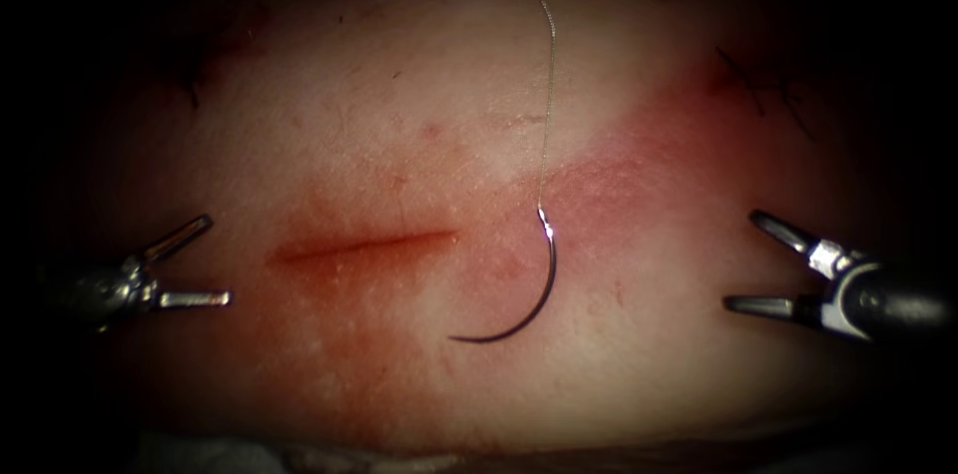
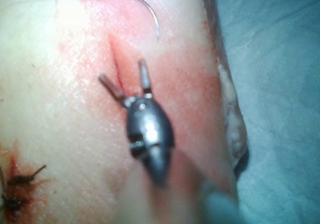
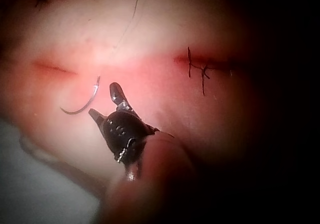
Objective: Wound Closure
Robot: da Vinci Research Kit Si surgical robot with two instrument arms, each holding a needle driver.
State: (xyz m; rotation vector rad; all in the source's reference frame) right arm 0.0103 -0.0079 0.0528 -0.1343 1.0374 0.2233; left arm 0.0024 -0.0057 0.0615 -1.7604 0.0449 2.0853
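On the tissue (image 1: 399, 135), loose needle (image 1: 534, 299) between two wide, empty grippers (image 1: 208, 259) (image 1: 750, 262).

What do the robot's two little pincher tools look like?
The left tool has two slim, shiny silver metal jaws on a small silvery wrist joint; up close its body is a rounded grey metal bulb. The right tool has matching silver jaws on a dark, rounded housing.

One curved needle (image 1: 534, 294), one thread (image 1: 547, 85), one open cut (image 1: 364, 244), one tissue (image 1: 399, 115), two tools counted, left tool (image 1: 205, 259), right tool (image 1: 743, 262)
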